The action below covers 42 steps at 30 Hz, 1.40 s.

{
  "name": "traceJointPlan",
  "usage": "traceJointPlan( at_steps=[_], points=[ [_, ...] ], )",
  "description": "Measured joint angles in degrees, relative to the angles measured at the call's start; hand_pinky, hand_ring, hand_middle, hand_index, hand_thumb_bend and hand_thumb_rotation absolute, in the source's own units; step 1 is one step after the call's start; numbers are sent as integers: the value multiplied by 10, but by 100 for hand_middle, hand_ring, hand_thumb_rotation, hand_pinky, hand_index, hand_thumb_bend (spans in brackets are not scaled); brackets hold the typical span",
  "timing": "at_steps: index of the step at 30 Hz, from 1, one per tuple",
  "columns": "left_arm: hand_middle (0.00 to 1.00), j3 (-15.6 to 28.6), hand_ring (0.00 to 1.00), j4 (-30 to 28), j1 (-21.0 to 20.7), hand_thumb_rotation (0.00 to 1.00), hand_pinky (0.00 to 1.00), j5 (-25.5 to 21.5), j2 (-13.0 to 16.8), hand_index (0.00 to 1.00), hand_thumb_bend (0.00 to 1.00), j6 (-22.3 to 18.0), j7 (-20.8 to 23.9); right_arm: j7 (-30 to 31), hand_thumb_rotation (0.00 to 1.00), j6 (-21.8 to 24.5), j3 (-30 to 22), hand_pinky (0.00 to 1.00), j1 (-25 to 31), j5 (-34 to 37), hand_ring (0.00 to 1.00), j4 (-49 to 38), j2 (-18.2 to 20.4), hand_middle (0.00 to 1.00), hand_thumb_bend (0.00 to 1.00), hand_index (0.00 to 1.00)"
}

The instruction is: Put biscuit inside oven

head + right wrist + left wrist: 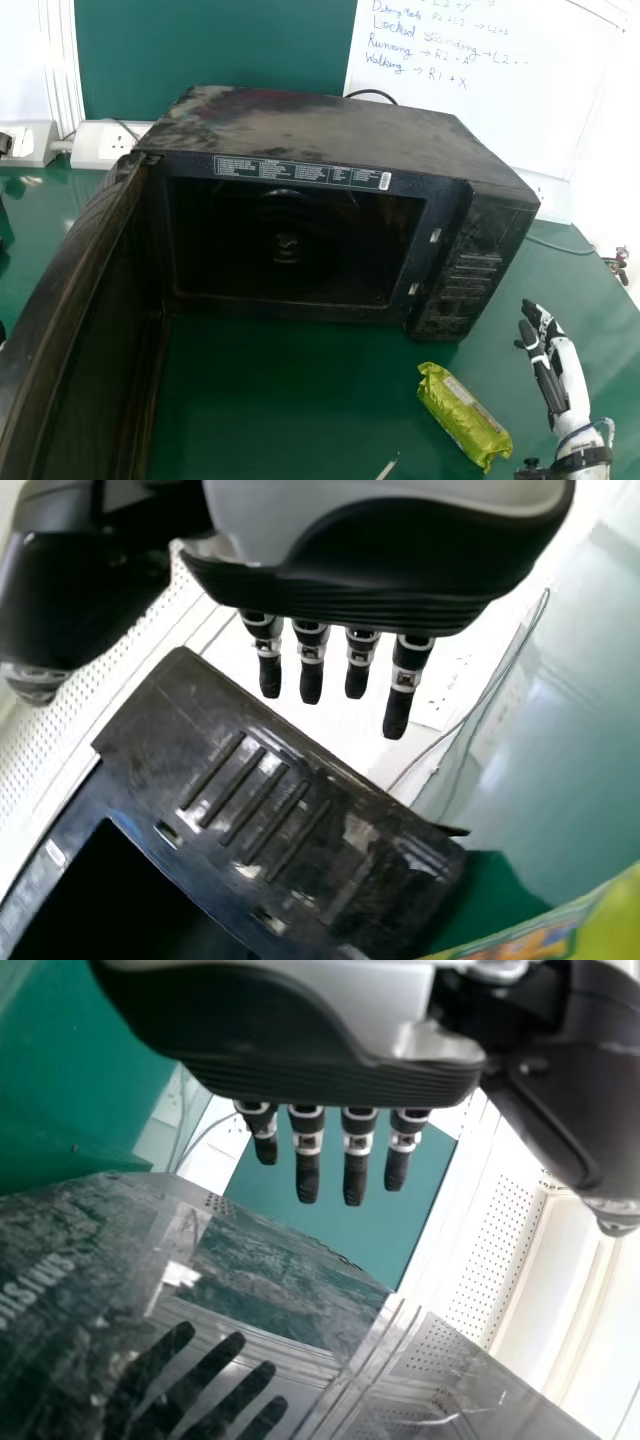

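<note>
Yellow-green biscuit packet (463, 415) lies on tabletop (270, 400), lower right of head view, below microwave oven's (330, 125) right corner, just left of right hand (568, 380), apart from it. Right hand open, fingers extended, grasping nothing. Left hand (300, 1065), in left wrist view, fingers straight, empty. Oven door (105, 350) stands wide open, left of frame.
</note>
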Motion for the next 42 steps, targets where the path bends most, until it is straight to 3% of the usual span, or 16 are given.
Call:
traceJointPlan(
  at_steps=[5, 14, 21, 25, 31, 42],
  points=[
    [94, 0, 92, 0, 1, 69, 86, 0, -3, 97, 92, 0, 1, 0, 56, -6, 1, 90, 8, -44, 95, -1, -18, 96, 100, 95],
    [95, 0, 92, 0, 1, 71, 88, 6, -4, 98, 92, -1, 1, 0, 55, -46, 5, 80, 17, -86, 88, 4, -32, 92, 100, 94],
    [94, 0, 93, 0, 1, 71, 88, 14, -8, 97, 93, -2, 4, 16, 53, -57, 11, 86, 32, -96, 92, 7, -50, 94, 100, 94],
    [94, 0, 93, 0, 2, 70, 89, 16, -12, 97, 93, -2, 7, 27, 53, -57, 15, 80, 45, -107, 88, 5, -63, 91, 100, 93],
    [94, -2, 94, 0, 4, 71, 90, 18, -13, 98, 93, -3, 7, 38, 51, -70, 19, 85, 63, -116, 91, 9, -74, 93, 100, 93],
    [94, -6, 94, -1, 5, 70, 91, 21, -15, 97, 94, -5, 7, 46, 56, -84, 25, 82, 81, -156, 89, 23, -108, 92, 100, 93]
  ],
)
